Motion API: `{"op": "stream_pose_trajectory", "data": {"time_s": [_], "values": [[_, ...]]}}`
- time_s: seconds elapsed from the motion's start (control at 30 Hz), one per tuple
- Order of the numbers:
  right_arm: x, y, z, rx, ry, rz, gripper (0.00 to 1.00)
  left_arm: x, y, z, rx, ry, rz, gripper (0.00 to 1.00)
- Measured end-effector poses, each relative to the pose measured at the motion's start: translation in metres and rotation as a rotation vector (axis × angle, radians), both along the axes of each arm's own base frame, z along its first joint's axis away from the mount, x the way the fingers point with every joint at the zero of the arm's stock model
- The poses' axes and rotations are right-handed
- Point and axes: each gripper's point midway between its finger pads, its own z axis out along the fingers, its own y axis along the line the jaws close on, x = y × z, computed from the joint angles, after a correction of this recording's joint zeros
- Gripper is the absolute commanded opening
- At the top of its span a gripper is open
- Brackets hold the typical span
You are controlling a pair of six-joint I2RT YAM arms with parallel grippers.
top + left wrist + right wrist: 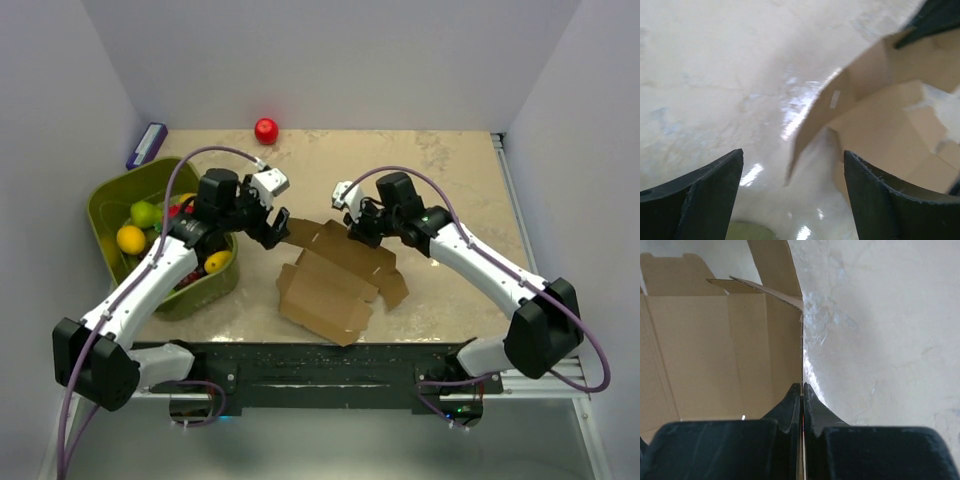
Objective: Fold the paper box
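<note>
Paper box (335,285) lies on the table (450,190), partly raised, mostly unfolded. Right fingers (790,405) pinch one wall's edge; left fingers (705,195), spread and empty, face a loose flap (815,125). Most folds remain.

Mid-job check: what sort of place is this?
Probably a lab test cell: plain white walls box in the tabletop, robot arms are bolted to a rail, and a fruit bin sits as a prop.
</note>
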Motion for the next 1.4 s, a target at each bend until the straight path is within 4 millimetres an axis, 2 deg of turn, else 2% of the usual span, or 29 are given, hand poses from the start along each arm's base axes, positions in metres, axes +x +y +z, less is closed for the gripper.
{"op": "stream_pose_trajectory", "data": {"time_s": [0.13, 0.23, 0.3, 0.37, 0.4, 0.47, 0.53, 0.6, 0.67, 0.73, 0.97, 1.27, 1.4], "values": [[0.002, -0.013, -0.003, -0.053, 0.052, -0.095, 0.00, 0.020, 0.028, 0.025, 0.026, -0.126, 0.199, 0.85], [0.007, -0.020, 0.000, -0.083, 0.067, -0.158, 0.00, 0.016, 0.040, 0.056, -0.060, -0.247, 0.325, 0.78], [0.011, -0.025, -0.001, -0.105, 0.071, -0.200, 0.00, 0.002, 0.035, 0.069, -0.147, -0.294, 0.348, 0.77], [0.013, -0.029, -0.003, -0.127, 0.081, -0.230, 0.00, -0.015, 0.016, 0.073, -0.247, -0.302, 0.328, 0.75], [0.014, -0.032, -0.007, -0.141, 0.091, -0.244, 0.00, -0.026, -0.001, 0.070, -0.300, -0.290, 0.294, 0.73], [0.015, -0.034, -0.013, -0.161, 0.103, -0.261, 0.00, -0.038, -0.025, 0.053, -0.351, -0.235, 0.252, 0.67], [0.016, -0.037, -0.019, -0.184, 0.117, -0.278, 0.00, -0.046, -0.043, 0.019, -0.351, -0.147, 0.228, 0.65], [0.015, -0.041, -0.024, -0.204, 0.129, -0.291, 0.00, -0.050, -0.048, -0.021, -0.314, -0.061, 0.240, 0.63], [0.014, -0.043, -0.024, -0.213, 0.131, -0.297, 0.00, -0.052, -0.048, -0.048, -0.293, -0.009, 0.253, 0.61], [0.015, -0.044, -0.025, -0.216, 0.129, -0.301, 0.00, -0.055, -0.050, -0.066, -0.288, 0.024, 0.250, 0.59], [0.016, -0.047, -0.021, -0.221, 0.114, -0.314, 0.00, -0.052, -0.069, -0.083, -0.326, 0.055, 0.202, 0.48], [0.016, -0.048, -0.019, -0.218, 0.108, -0.316, 0.00, -0.067, -0.056, -0.128, -0.281, 0.115, 0.221, 0.43], [0.015, -0.048, -0.019, -0.217, 0.108, -0.316, 0.00, -0.069, -0.051, -0.140, -0.262, 0.123, 0.236, 0.41]]}}
